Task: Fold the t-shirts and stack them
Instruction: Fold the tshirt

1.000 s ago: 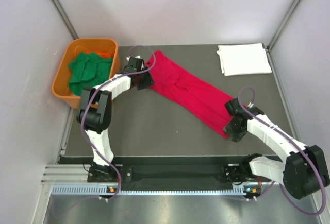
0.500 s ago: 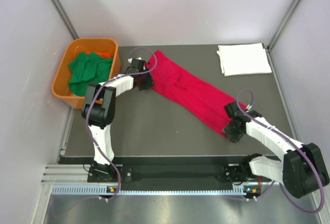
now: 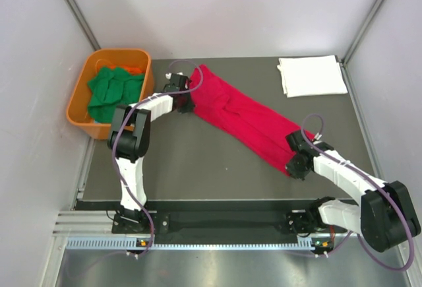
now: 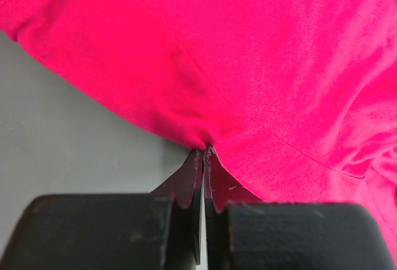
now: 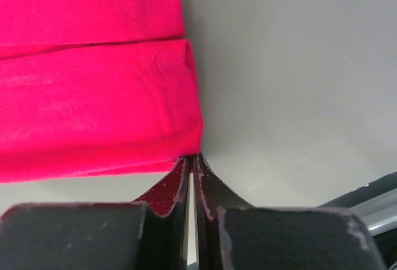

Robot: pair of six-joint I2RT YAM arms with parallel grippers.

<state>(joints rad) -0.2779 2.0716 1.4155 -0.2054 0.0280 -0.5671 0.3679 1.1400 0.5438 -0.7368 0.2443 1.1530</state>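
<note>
Stretching low, both arms' jaws pinch ends of the red t-shirt.

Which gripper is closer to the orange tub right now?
Left. The left gripper sits just right of the orange tub, pinching the far end of the red t-shirt. The right gripper is far off to the right, at the shirt's near end.

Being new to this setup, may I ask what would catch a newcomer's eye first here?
The bright red t-shirt lies diagonally across the dark table, the left gripper shut on its far-left edge and the right gripper shut on its near-right corner. Next come the orange tub of green t-shirts at far left and the folded white t-shirt in the far right corner.
</note>
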